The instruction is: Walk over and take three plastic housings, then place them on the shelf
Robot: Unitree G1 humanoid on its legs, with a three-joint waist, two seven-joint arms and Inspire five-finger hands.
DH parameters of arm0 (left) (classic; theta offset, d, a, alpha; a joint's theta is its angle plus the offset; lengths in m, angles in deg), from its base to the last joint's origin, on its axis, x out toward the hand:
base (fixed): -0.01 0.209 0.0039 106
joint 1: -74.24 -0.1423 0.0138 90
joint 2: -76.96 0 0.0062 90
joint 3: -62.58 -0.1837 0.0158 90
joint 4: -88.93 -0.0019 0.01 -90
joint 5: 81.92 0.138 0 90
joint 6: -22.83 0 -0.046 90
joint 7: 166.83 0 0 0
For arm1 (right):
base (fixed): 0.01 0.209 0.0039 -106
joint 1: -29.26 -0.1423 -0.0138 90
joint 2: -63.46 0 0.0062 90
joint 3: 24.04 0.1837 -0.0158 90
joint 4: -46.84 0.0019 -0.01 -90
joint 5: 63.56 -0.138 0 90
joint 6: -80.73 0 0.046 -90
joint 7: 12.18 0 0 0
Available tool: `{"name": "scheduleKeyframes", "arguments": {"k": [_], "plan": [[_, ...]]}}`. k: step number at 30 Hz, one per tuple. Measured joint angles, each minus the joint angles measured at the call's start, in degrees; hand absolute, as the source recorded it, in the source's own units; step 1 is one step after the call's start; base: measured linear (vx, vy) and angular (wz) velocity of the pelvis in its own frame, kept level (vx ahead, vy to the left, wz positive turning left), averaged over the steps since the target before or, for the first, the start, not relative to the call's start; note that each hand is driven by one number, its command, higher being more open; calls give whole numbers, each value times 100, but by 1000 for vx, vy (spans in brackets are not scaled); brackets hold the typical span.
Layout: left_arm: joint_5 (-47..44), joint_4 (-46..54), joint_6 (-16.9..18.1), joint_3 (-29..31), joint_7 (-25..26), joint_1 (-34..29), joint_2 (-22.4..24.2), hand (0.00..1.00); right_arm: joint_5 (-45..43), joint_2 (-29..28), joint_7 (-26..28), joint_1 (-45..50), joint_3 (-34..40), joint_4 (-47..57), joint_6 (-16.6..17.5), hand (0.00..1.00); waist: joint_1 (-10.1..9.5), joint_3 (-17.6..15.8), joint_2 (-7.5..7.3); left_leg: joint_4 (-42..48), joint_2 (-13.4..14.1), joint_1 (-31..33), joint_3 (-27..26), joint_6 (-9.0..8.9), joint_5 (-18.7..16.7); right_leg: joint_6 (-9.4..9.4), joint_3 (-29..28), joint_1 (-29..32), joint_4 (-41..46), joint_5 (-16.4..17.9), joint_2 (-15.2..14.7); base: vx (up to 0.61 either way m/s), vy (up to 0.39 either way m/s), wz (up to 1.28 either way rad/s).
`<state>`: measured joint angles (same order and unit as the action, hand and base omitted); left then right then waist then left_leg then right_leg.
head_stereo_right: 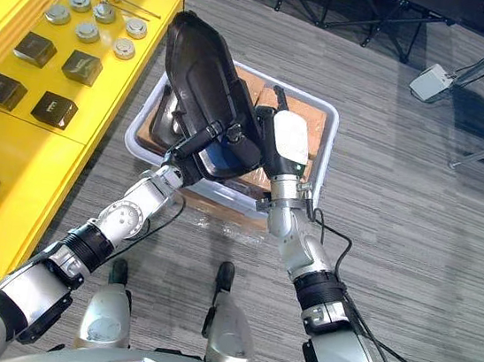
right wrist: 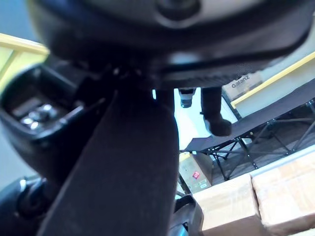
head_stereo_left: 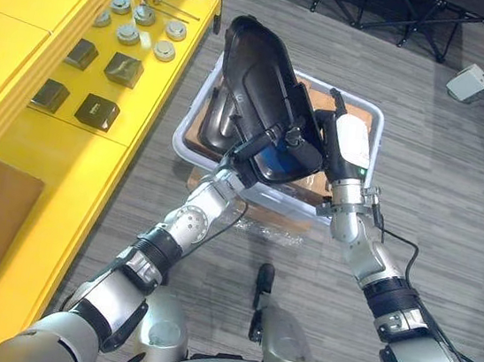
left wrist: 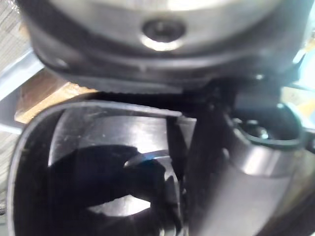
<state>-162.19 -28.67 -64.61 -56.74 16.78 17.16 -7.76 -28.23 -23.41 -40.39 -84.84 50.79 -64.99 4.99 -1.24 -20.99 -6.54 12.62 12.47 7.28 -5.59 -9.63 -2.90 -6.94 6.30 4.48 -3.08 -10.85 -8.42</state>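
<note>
Grey carpet carries a clear bin [head_stereo_left: 188,129], with a yellow shelf [head_stereo_left: 92,166] just beside it. Above the bin hangs a black plastic housing [head_stereo_left: 257,67] — the left robot hand [head_stereo_left: 259,152] curls round its lower rim, while the right robot hand [head_stereo_left: 346,146] braces straight fingers against its side. It looks light, stiff and slick — the rims offer the surest hold.

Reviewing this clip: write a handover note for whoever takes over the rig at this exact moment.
Left hand: shut on the lower edge of the black housing.
Right hand: open, fingers straight against the housing's side.
The housing is held above the white bin on the floor. Another dark housing lies in the bin.
Done: one housing picked up.
Left: place it on the yellow shelf. How many are already there cannot be told.
</note>
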Motion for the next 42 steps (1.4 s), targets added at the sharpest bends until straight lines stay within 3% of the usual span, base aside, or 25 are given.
{"name": "scheduleKeyframes", "arguments": {"k": [4,9,12,13,14,16,19,22,27,31,36,42], "plan": [[70,4,101,7,14,-159,22,0,-123,-115,-12,233,-4,1,146,100,3,38,-60,-90,0,-146,-51,-1,0,-1,-11,-82,-8,6,-2,13,5,-2],[1604,299,661,501,423,-440,205,0,-1218,-458,179,980,14,87,371,100,3,53,-63,-204,-2,-359,-96,-2,-1,4,-12,-222,-1,82,-2,0,-1,-2],[2826,891,932,871,927,-779,333,0,-2166,-687,684,1648,199,501,374,100,13,125,-23,-260,-6,-487,-118,-9,-11,-10,-15,-317,6,125,-5,14,3,-2],[3581,1131,970,996,1286,-937,400,0,-2962,-776,1315,1917,347,733,367,100,32,237,-12,-296,-9,-543,-132,-11,-11,-12,-16,-346,4,145,-6,31,9,-2],[3702,1160,972,1013,1354,-952,410,0,-3082,-783,1422,1958,364,754,362,100,36,248,-8,-302,-9,-570,-137,-13,-14,-11,-17,-365,4,149,-6,34,9,-1],[4727,1375,969,1162,1802,-1125,429,0,-3955,-784,2287,2280,399,941,354,100,75,448,46,-299,-8,-634,-168,-22,-56,-19,-32,-422,-7,164,-8,23,13,-5],[5766,1545,961,1313,2182,-1278,430,0,-4758,-841,2948,2492,382,1179,356,100,129,597,111,-297,-8,-716,-193,-23,-94,-25,-45,-497,-29,171,-10,-13,19,-4],[7009,1647,934,1458,2580,-1551,470,0,-5183,-886,3104,2682,408,1469,367,100,150,748,143,-328,-7,-797,-230,-13,-131,-26,-52,-578,-123,169,-11,-23,13,-5],[7885,1948,916,1743,2937,-2196,667,0,-5775,-1119,3160,3106,947,1927,367,100,166,986,264,-477,-5,-951,-387,-48,-104,-23,-160,-550,-123,172,-3,7,10,-12],[7839,2440,1004,2178,2771,-2588,759,0,-5865,-1254,2873,3303,1542,1954,220,100,278,1068,347,-498,-5,-1002,-463,-56,-115,-23,-209,-546,-123,172,0,5,19,-11],[7618,3149,1150,2345,2182,-3063,739,0,-5808,-1266,2370,3665,1855,1955,-174,100,290,1197,477,-589,-7,-1146,-607,-60,-123,-20,-321,-542,-124,174,10,-3,14,-13],[7335,3312,1231,2429,1599,-3379,735,0,-5844,-1268,2314,3763,2048,1956,-337,100,308,1353,630,-603,-5,-1183,-654,-61,-127,13,-341,-542,-128,197,15,-8,7,-4]]}}
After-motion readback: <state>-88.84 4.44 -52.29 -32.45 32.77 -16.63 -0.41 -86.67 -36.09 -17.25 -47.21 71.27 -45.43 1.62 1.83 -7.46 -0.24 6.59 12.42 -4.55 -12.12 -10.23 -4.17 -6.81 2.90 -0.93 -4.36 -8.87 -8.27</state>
